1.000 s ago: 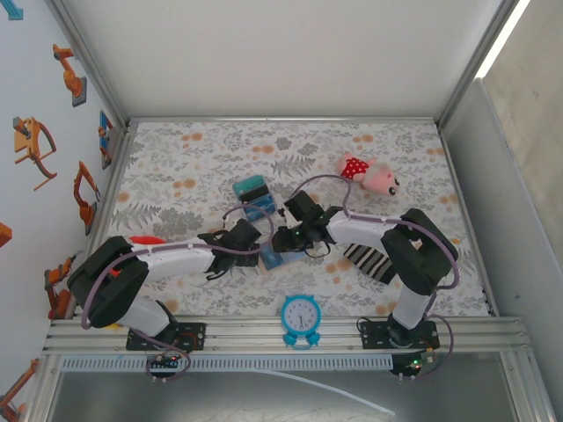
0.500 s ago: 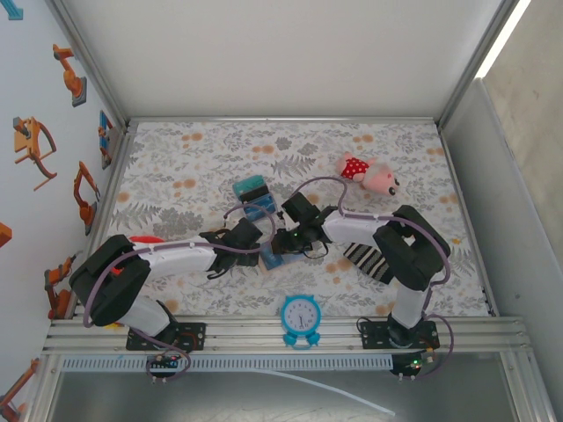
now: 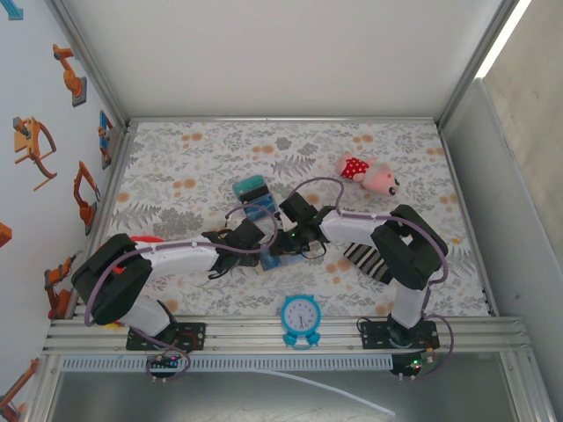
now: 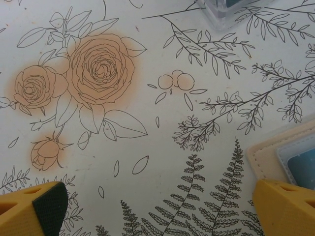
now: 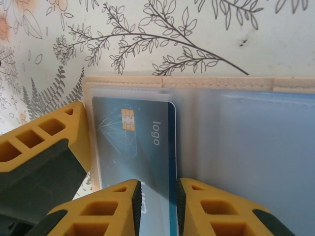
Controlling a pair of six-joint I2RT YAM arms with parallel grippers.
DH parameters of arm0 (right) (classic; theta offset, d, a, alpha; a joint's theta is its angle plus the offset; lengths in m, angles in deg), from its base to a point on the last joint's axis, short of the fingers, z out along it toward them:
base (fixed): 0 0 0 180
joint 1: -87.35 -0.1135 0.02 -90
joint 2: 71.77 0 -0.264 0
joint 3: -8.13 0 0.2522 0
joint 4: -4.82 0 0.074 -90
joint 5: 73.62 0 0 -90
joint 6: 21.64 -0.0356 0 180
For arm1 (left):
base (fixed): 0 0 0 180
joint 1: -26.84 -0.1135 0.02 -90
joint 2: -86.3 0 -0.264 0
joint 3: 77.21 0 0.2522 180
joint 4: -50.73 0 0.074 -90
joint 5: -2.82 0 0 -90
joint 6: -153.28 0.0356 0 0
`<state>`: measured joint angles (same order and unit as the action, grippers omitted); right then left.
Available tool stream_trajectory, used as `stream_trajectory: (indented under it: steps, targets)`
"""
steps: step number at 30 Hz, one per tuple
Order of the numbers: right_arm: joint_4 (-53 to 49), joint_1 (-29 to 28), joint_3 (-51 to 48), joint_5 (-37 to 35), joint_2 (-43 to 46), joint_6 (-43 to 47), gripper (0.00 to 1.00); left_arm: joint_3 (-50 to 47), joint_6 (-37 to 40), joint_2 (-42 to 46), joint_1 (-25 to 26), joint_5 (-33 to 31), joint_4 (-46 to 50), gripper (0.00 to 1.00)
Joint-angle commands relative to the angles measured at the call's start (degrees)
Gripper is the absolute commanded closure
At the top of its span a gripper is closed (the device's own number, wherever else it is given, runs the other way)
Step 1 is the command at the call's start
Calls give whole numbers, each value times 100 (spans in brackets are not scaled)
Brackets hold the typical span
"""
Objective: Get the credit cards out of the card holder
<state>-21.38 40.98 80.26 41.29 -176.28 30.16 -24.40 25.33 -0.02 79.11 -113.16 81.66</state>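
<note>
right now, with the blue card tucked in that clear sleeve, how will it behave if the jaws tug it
The blue card looks thin, flat and probably stiff, so it should slide rather than bend. Its smooth face may be slippery to pinch. The card holder, thin and opened flat, looks light, so it may drag along unless held down.

A robot test booth: white panel walls (image 3: 264, 53) and aluminium rails (image 3: 281, 327) enclose the floral-clothed counter (image 3: 193, 167), with robot-arm stickers (image 3: 35, 145) left of it.

Nearer you than the jaws stands a blue alarm clock (image 3: 301, 315); a striped sock (image 3: 368, 260) lies right of them, and a pink plush toy (image 3: 374, 177) lies beyond.
</note>
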Motion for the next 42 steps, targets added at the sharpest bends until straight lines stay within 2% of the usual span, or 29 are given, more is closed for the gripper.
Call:
stream_trajectory:
  steps: [1,9,15,25,35,42]
  targets:
    - [237,-39,37,287,17,-118,76,116,-103,-104,73,-66,265,3]
    - [1017,110,-279,727,114,-422,81,176,-139,-139,114,-142,396,3]
    - [1926,259,-668,1176,126,-785,81,217,-137,-143,160,-188,453,3]
    - [2288,290,-786,1321,-118,-898,81,323,-146,-169,217,-255,552,3]
    - [2659,625,-1192,1471,205,-1020,85,367,-195,-194,231,-350,721,3]
    - [3657,786,-1553,1817,203,-1498,86,397,-204,-266,231,-363,750,3]
